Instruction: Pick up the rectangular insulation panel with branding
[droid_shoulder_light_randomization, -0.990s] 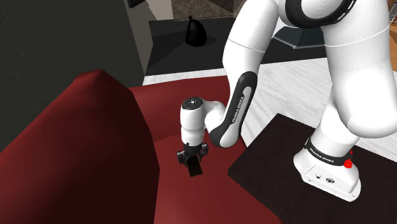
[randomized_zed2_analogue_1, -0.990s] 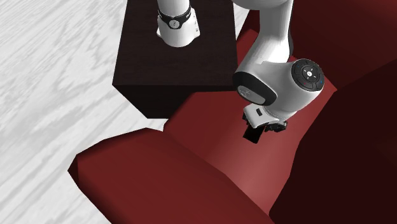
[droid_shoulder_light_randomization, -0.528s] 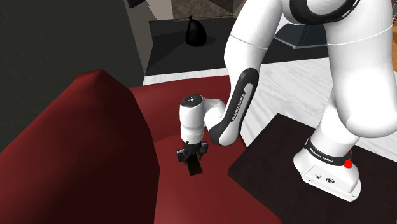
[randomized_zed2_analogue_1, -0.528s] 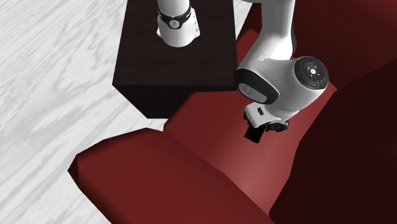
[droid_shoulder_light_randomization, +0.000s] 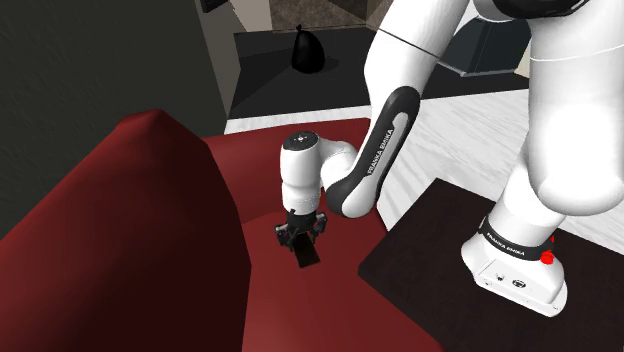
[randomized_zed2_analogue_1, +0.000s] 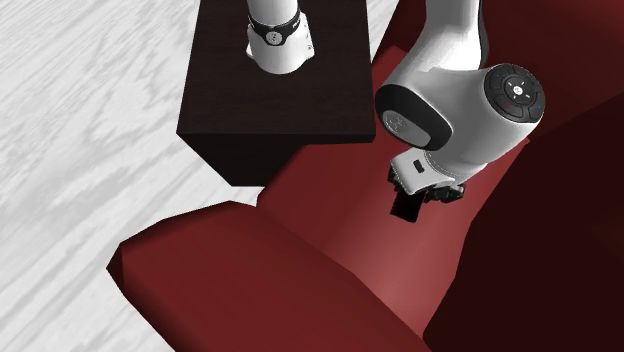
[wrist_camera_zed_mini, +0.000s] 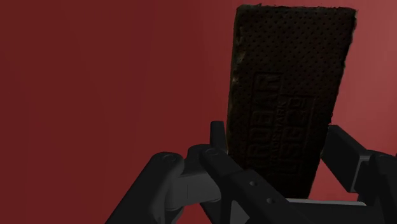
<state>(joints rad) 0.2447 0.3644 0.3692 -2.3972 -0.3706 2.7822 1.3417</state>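
Two black fingers (wrist_camera_zed_mini: 347, 156) of the gripper (wrist_camera_zed_mini: 280, 143) pinch the dark branded panel (wrist_camera_zed_mini: 289, 83) by one short end, over the red sofa seat (droid_shoulder_light_randomization: 300, 310). With most of its length sticking out free, it may pivot or slip loose during lifting.

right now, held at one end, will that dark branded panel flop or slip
Probably stiff: the panel juts straight past the hand without sagging. Its dimpled, embossed face likely resists slipping. Gripped near one end, it might pivot.
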